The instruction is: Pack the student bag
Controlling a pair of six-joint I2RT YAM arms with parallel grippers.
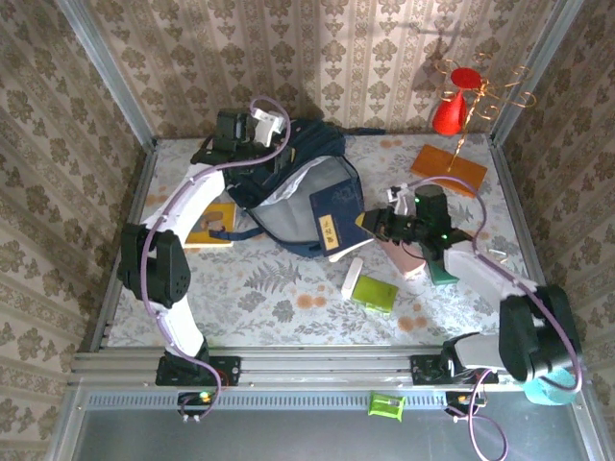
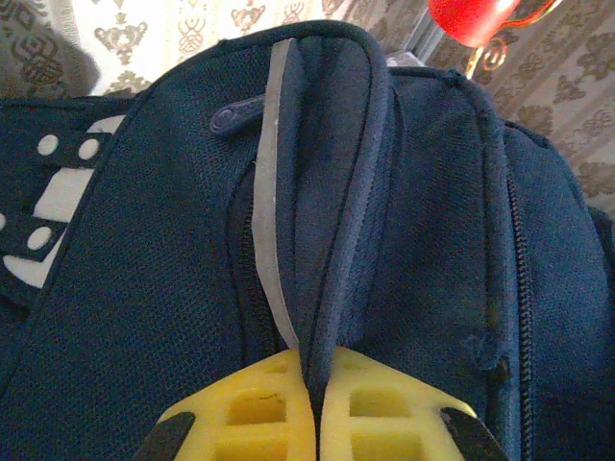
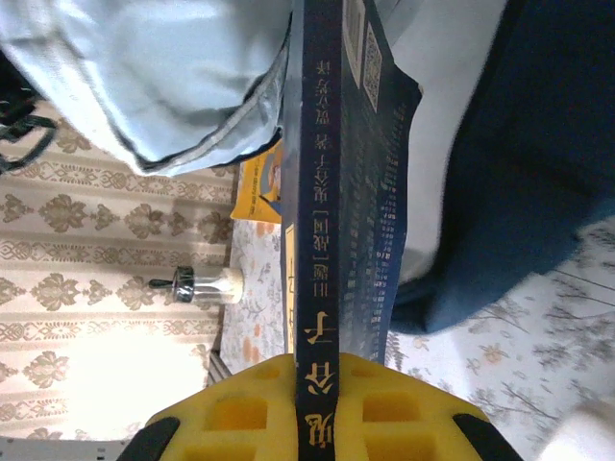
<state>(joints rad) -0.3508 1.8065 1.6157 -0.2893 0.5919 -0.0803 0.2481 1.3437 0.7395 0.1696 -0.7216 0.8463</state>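
**Student bag [image 1: 288, 182] held open, book at its mouth**

Student bag is laid open at the far middle of the desk [image 1: 288, 298], with its pale lining exposed. A fold of its upper edge is pinched in the tightly closed left jaws. A navy book [image 1: 336, 216] is clamped by its spine in the right jaws, at the opening's rim. A green box [image 1: 373, 291] and a yellow booklet [image 1: 213, 226] lie unpacked, so most of the packing is judged to be left.
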